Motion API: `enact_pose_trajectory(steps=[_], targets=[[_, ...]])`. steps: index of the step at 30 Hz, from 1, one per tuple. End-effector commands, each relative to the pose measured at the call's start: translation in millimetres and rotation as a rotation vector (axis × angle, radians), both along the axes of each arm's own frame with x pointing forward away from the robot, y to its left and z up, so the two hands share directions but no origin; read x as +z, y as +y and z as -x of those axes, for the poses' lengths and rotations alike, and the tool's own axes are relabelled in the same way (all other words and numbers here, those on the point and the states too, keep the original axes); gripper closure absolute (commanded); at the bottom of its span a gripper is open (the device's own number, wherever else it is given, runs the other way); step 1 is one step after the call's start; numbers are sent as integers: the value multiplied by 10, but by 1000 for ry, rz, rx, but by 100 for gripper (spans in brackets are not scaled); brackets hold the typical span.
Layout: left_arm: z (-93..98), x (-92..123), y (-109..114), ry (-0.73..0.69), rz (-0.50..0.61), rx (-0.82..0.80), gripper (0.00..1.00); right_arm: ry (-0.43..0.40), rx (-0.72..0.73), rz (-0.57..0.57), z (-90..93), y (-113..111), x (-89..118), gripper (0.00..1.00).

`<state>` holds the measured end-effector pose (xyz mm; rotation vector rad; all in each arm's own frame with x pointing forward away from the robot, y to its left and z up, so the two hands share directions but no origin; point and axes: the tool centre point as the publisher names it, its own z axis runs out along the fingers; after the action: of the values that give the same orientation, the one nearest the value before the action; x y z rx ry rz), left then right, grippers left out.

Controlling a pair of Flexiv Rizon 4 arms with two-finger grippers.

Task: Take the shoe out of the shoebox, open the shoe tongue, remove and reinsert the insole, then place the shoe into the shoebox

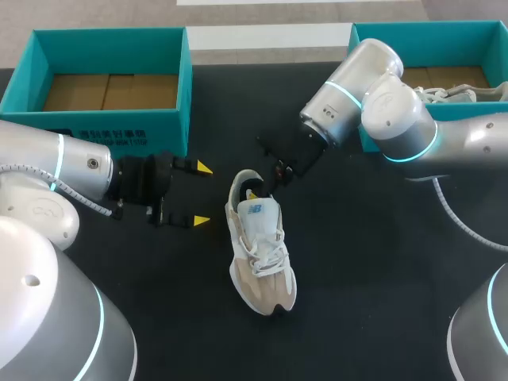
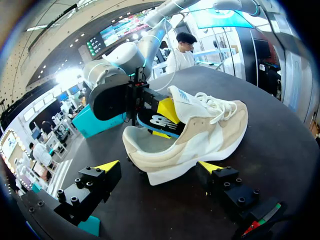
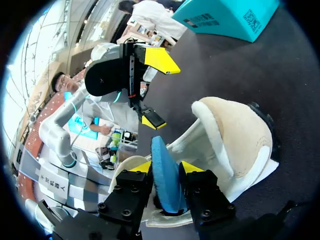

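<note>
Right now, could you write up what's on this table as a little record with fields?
Shoe: beige and white sneaker, upright on the black table, outside both boxes
Insole: blue, partly out of the shoe's heel opening
Right gripper: shut on the insole
Left gripper: open, beside the shoe, holding nothing
Left shoebox: teal, only its cardboard floor shows
Right shoebox: teal, another shoe inside
</note>
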<state>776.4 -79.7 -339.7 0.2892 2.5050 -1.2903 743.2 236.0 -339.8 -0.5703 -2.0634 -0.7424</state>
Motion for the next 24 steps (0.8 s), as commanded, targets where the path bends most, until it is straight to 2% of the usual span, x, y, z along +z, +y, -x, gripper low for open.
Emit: enact_pose_trajectory(steps=[1, 11, 24], targets=[[3, 0, -5, 1, -3, 0, 0, -22, -6, 15, -5, -19, 97, 63], [3, 0, -5, 1, -3, 0, 0, -85, 16, 33, -118, 16, 275, 62], [3, 0, -5, 1, -3, 0, 0, -155, -45, 61, -292, -220, 393, 60]])
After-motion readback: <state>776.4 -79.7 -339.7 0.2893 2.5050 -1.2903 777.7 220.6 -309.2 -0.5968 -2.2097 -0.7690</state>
